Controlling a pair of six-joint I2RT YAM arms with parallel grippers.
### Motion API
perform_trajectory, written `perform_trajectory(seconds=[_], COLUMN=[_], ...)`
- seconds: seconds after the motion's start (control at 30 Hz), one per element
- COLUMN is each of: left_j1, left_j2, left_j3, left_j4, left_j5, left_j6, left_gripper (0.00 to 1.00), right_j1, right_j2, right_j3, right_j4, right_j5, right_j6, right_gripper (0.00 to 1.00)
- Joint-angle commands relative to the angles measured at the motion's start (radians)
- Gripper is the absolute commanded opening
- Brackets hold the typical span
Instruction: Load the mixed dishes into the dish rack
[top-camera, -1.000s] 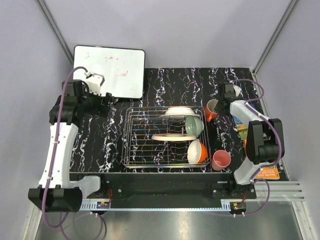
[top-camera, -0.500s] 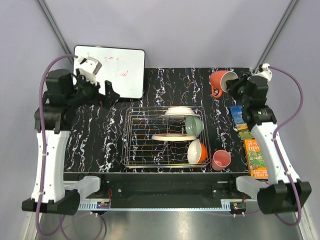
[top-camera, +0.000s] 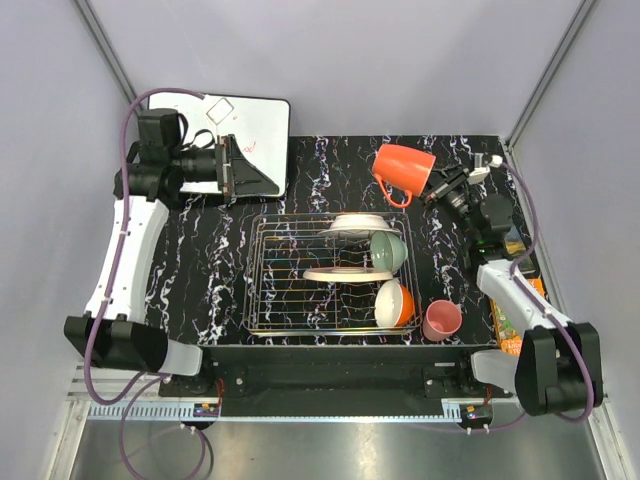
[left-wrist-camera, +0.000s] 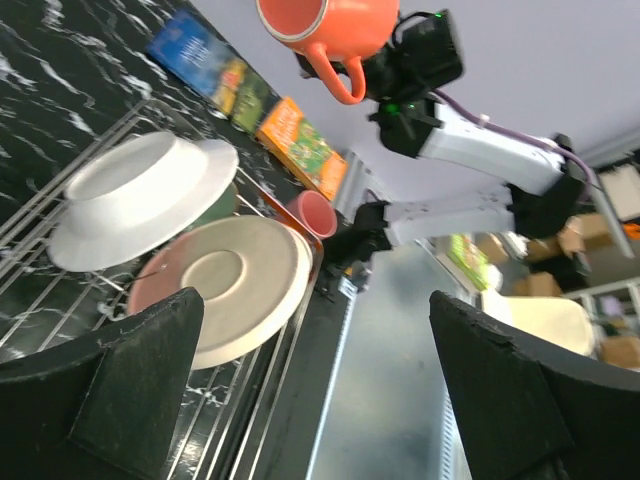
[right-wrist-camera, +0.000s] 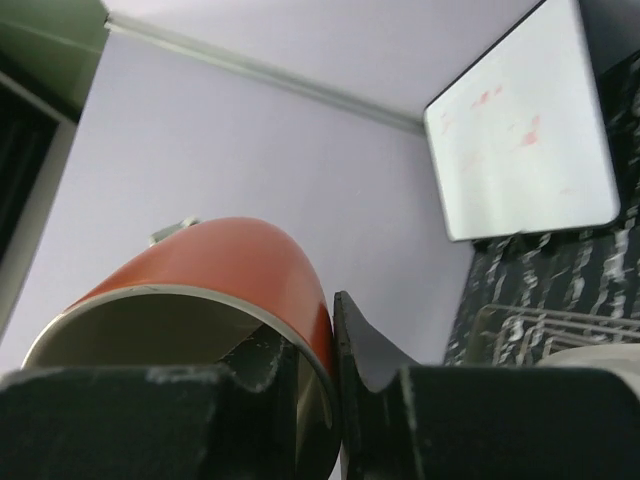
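The silver dish rack (top-camera: 285, 290) stands mid-table. It holds a white plate (top-camera: 357, 224), a pale green bowl (top-camera: 391, 251), a pink-cream plate (top-camera: 333, 274) and an orange bowl (top-camera: 395, 303). The pink cup (top-camera: 441, 320) lies on the table right of the rack. My right gripper (top-camera: 432, 187) is shut on the rim of the orange mug (top-camera: 404, 169), held high beyond the rack's far right corner; in the right wrist view one finger is inside the mug (right-wrist-camera: 200, 265). My left gripper (top-camera: 228, 166) is open and empty, raised over the far left and facing the rack (left-wrist-camera: 60, 250).
A white whiteboard (top-camera: 258, 135) leans at the back left, behind my left gripper. Colourful books (left-wrist-camera: 300, 140) lie along the table's right edge, under my right arm. The black marbled table (top-camera: 200, 290) shows left of the rack.
My right arm has carried the orange mug up and left, towards the rack's far side. My left arm has risen and turned its gripper to face right.
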Motion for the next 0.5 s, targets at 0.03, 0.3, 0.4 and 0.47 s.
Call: perform_trajectory(seconds=[0.03,0.3,0.4,0.47], left_j1=[-0.026,-0.054,-0.075,-0.088], left_j2=[0.060,0.059,0.056,0.050], left_j3=[0.040,0.023,0.000,-0.023], left_j4=[0.110,0.251,0.301,0.321], left_j5=[0.148,0.054,0.051,0.045], left_j6=[-0.068,-0.086,-0.126,-0.140], left_gripper=[0.99,0.99,0.99,0.99], right_j1=[0.115,0.277,0.317,0.331], right_j2=[0.059,0.170,0.208,0.234], right_j3=[0.083,0.114,0.123,0.137], right_j4=[0.374,0.410,0.413,0.410], right_j5=[-0.073,-0.011,-0.002,0.004], right_j6=[0.185,0.188,0.185,0.181], right_gripper=[0.00,0.00,0.00,0.00])
